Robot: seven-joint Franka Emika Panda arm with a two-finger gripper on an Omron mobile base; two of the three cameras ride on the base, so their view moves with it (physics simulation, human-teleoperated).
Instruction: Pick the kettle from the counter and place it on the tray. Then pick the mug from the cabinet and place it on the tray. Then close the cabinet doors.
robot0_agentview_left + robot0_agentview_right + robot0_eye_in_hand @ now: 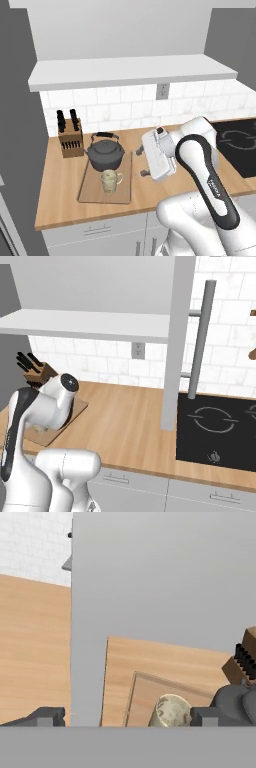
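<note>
The dark grey kettle (105, 153) stands on the back half of the wooden tray (89, 186). The mottled mug (111, 180) stands upright just in front of the kettle on the same tray. My gripper (142, 162) hovers over the counter (65, 200) just right of the tray, turned sideways toward it, open and empty. In the hand view the mug (172, 711) lies low between the fingertips (47, 717) and the kettle beyond the right one. One cabinet door (172, 341) stands open, edge-on, with its silver handle (200, 341). The other door (17, 150) is open at far left.
A knife block (70, 136) stands behind the tray's left corner by the tiled wall. A black cooktop (240, 145) is set into the counter on the right. The cabinet floor (130, 72) overhangs the work area. A wall socket (162, 91) sits under it.
</note>
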